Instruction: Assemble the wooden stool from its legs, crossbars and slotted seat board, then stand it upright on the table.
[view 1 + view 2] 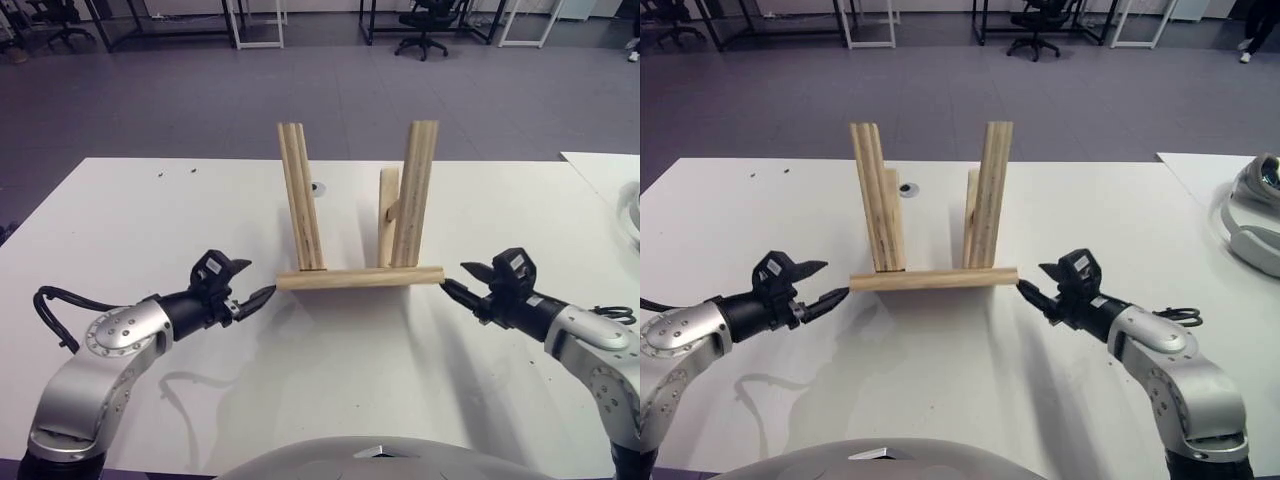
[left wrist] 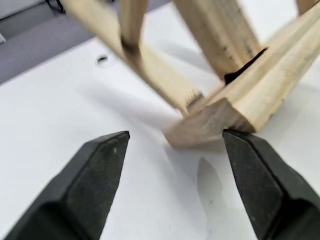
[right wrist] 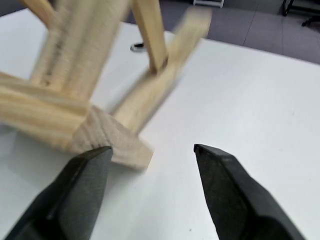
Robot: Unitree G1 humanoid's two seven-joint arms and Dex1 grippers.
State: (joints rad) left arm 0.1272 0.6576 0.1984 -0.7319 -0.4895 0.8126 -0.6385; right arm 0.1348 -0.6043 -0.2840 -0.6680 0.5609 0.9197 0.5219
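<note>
you see left pincer (image 1: pixel 259 280) part open, empty | right pincer (image 1: pixel 455 276) part open, empty | stool (image 1: pixel 352 215) on its side between them, seat (image 1: pixel 360 277) ends just beside both tips

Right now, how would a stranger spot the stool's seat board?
On the white table, find the wooden stool resting on its side at the centre. Its seat board is the front piece. Unlike the legs pointing to the back, it stands on edge across the front.
</note>
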